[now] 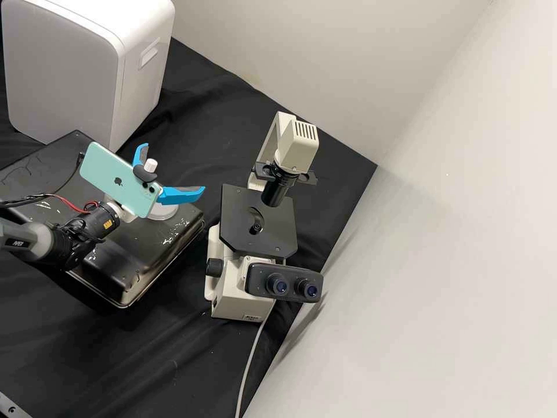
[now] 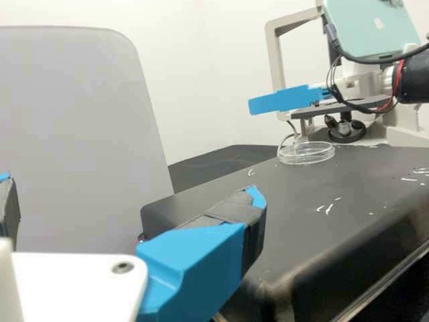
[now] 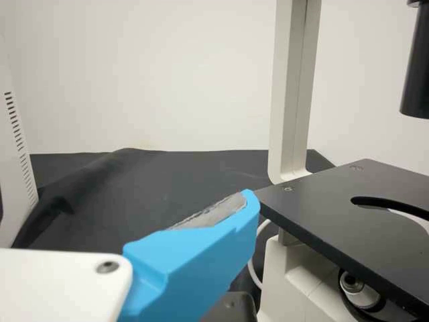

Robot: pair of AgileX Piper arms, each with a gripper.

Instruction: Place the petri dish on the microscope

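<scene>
Hovering above the petri dish (image 2: 306, 151) on the black tray (image 1: 133, 261), the right tool (image 1: 173, 168) has jaws spread to straddle it (microscope stage (image 1: 272, 226) at 3 o'clock); left tool (image 2: 131, 201) jaws likewise spread.

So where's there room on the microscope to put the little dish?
The black stage is bare along the edge toward the eyepieces and on the side facing the tray. Its middle is crowded: the condenser hangs over the slot.
</scene>
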